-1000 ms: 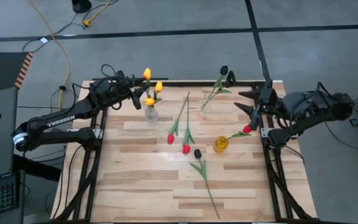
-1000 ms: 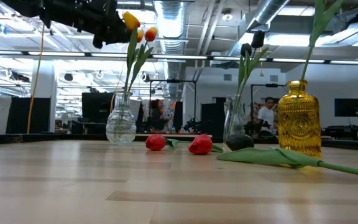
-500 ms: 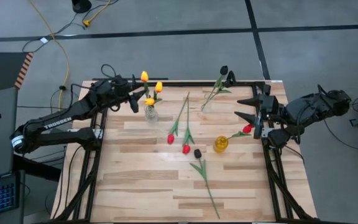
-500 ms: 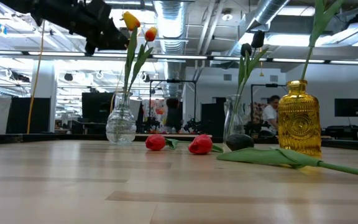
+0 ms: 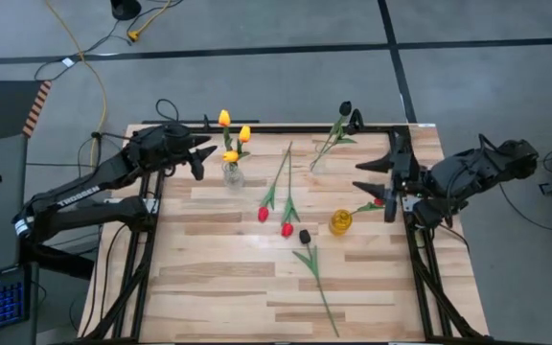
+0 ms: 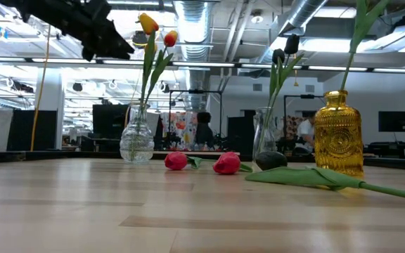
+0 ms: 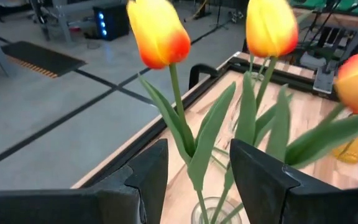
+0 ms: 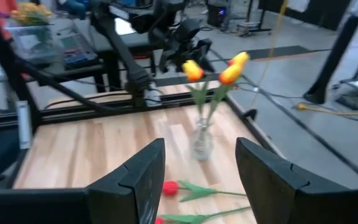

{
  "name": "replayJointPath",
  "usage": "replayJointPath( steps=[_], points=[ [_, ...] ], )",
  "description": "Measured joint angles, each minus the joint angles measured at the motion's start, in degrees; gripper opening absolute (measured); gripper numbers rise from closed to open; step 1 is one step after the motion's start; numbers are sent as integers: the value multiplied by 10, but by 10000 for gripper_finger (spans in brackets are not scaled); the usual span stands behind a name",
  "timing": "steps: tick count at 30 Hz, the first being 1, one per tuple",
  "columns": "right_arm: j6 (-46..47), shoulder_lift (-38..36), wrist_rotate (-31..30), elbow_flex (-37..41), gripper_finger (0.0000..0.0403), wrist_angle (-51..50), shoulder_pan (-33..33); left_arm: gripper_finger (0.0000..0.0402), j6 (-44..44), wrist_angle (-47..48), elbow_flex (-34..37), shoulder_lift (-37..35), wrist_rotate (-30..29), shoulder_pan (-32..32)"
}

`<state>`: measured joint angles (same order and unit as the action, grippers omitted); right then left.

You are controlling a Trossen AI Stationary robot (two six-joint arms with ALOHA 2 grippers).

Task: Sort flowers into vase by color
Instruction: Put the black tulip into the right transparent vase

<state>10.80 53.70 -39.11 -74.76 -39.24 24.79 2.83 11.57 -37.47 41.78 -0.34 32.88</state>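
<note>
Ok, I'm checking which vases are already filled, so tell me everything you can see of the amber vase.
The amber vase is a small bottle of yellow-tinted, see-through glass with an embossed pattern, a round body and a narrow neck. It stands upright on the wooden table, toward the right side, near the right pincer. One green stem rises from its neck, leaning right, and ends in a red bud. A black tulip lies loose on the table just beside it. Nothing grips the vase.
</note>
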Motion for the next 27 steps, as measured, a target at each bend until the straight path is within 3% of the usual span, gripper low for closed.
replayJointPath(
  steps=[6, 11, 27],
  points=[
    [18, 31, 46, 0, 222, 29, 17, 160, 0, 20, 0, -52, 1, 0],
    [89, 66, 50, 0, 222, 28, 54, 160, 1, 30, 0, -77, 1, 0],
    [512, 246, 79, 0, 222, -57, 135, 160, -2, 49, 0, -54, 49, 0]
  ],
)
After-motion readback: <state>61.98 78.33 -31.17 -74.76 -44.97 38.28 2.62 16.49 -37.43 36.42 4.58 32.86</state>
